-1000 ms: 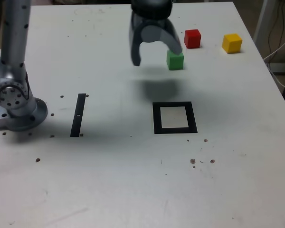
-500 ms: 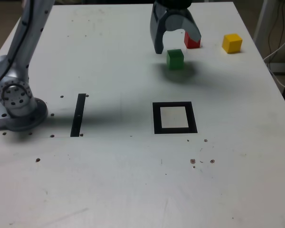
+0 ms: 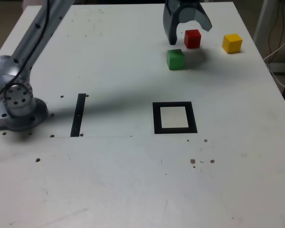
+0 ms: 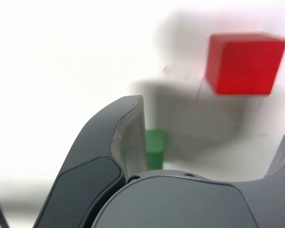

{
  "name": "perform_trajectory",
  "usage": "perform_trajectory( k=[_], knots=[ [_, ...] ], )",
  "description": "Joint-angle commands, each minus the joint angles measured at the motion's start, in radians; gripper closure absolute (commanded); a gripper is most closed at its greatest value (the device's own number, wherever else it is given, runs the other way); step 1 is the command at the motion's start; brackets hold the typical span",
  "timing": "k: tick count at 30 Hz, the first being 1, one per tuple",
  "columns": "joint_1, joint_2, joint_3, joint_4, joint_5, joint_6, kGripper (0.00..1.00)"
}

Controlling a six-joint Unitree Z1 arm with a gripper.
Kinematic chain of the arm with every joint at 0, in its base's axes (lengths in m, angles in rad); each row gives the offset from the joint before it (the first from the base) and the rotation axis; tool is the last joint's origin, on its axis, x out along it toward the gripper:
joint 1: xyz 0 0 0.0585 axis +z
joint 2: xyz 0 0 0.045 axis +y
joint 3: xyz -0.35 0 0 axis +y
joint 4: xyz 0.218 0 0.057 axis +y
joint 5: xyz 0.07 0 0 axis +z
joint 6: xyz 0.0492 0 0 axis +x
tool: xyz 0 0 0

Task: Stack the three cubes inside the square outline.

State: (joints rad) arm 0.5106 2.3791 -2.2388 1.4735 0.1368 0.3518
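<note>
1. Our end effector (image 3: 190,36) is spread wide and holds nothing.
2. We judge the red cube (image 4: 247,64) next: on the table (image 3: 109,166), just ahead of the 2 fingertips in the wrist view, ungripped.
3. Farther off, the square outline (image 3: 175,130) lies toward the exterior view's bottom.

Arm (image 3: 35,40) slanting up from its base, hand (image 3: 193,37) wide open, fingers (image 3: 170,28) apart
</note>
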Motion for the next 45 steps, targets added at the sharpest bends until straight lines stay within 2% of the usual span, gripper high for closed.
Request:
perform_trajectory(
  k=[1,13,20,23,25,30,33,35,45],
  knots=[
    [0.009,0.031,-0.047,0.017,0.002,0.006,0.0],
    [0.059,0.188,-0.319,0.127,-0.001,0.032,0.01],
    [0.067,0.234,-0.372,0.145,-0.015,0.035,0.05],
    [0.067,0.243,-0.38,0.148,-0.019,0.031,0.12],
    [0.066,0.246,-0.385,0.152,-0.017,0.027,0.21],
    [0.06,0.247,-0.395,0.16,-0.004,0.019,0.54],
    [0.056,0.248,-0.401,0.16,0.004,0.022,0.7],
    [0.055,0.249,-0.405,0.161,0.006,0.024,0.72],
    [0.052,0.251,-0.418,0.165,0.008,0.029,0.72]
  ],
)
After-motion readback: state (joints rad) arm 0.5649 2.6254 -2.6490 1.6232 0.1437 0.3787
